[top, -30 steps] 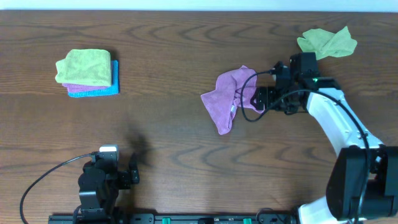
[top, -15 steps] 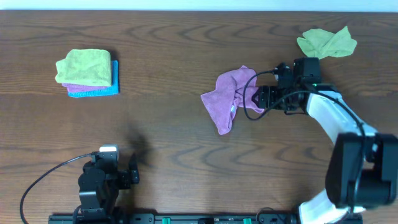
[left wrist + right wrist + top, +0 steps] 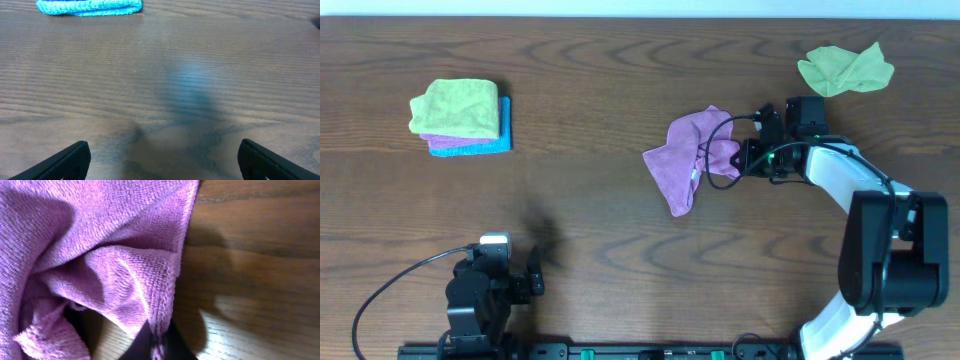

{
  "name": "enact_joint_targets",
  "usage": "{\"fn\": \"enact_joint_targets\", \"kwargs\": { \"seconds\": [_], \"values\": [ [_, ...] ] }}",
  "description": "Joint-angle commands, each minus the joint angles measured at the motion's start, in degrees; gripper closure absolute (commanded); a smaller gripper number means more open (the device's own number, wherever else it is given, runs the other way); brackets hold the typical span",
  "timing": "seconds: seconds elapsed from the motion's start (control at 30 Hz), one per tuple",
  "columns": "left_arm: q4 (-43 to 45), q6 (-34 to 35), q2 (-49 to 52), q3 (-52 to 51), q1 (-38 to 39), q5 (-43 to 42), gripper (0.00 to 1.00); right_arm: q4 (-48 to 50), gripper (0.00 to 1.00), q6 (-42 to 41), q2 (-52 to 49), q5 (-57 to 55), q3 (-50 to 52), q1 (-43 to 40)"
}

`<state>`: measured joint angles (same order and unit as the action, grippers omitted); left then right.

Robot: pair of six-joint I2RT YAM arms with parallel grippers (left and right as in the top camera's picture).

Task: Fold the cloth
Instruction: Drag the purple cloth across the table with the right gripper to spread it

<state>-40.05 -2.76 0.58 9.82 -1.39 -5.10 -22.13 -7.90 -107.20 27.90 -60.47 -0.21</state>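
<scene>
A crumpled purple cloth (image 3: 688, 158) lies right of the table's middle. My right gripper (image 3: 734, 160) is at the cloth's right edge, shut on it. In the right wrist view the purple cloth (image 3: 90, 255) fills the left and its hemmed edge runs down between the black fingertips (image 3: 172, 347), pinched tight by my right gripper (image 3: 158, 350). My left gripper (image 3: 510, 285) sits near the front left edge, away from the cloth. Its jaws stand wide open over bare wood in the left wrist view, left gripper (image 3: 162, 157), with nothing between them.
A folded stack (image 3: 460, 118) of a green cloth on purple and blue ones lies at the far left; its blue edge (image 3: 90, 6) shows in the left wrist view. A loose green cloth (image 3: 845, 68) lies at the far right, behind the right arm.
My right gripper has closed on the purple cloth's right edge, and its arm has shifted a little. The left arm has not moved.
</scene>
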Motion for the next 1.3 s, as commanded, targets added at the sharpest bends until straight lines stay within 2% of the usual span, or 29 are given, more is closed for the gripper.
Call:
{"fn": "enact_joint_targets", "kwargs": {
  "seconds": [0.0,0.13,0.3,0.47,0.67,0.87,0.97,1.07,1.17,1.27],
  "values": [
    [-1.5,0.6,-0.4,-0.5,0.2,0.8,0.05,0.0,0.99,-0.9,-0.4,3.8,0.2,-0.5],
    [-1.5,0.6,-0.4,-0.5,0.2,0.8,0.05,-2.8,0.99,-2.8,1.4,5.4,-1.0,-0.7],
    [-1.5,0.6,-0.4,-0.5,0.2,0.9,0.05,-10.8,0.99,-2.9,8.5,4.3,-4.2,-0.7],
    [-1.5,0.6,-0.4,-0.5,0.2,0.8,0.05,-22.4,0.99,-3.5,17.8,-2.9,-7.9,-0.7],
    [-1.5,0.6,-0.4,-0.5,0.2,0.9,0.05,-33.8,0.98,-4.3,24.3,-6.1,-8.4,-0.7],
    [-1.5,0.6,-0.4,-0.5,0.2,0.8,0.05,-39.8,0.98,-4.7,24.8,-15.8,-8.4,-0.7],
    [-1.5,0.6,-0.4,-0.5,0.2,0.8,0.05,-41.4,0.94,-6.6,24.7,-20.7,-8.4,-0.7],
    [-1.5,0.6,-0.4,-0.5,0.2,0.8,0.05,-44.7,0.87,-10.0,24.7,-26.8,-8.4,-0.7],
    [-1.5,0.6,-0.4,-0.5,0.2,0.8,0.05,-48.6,0.87,-16.0,24.8,-35.5,-8.4,-0.7],
    [-1.5,0.6,-0.4,-0.5,0.2,0.8,0.05,-51.7,0.8,-20.4,24.8,-42.8,-8.4,-0.7]
  ]
}}
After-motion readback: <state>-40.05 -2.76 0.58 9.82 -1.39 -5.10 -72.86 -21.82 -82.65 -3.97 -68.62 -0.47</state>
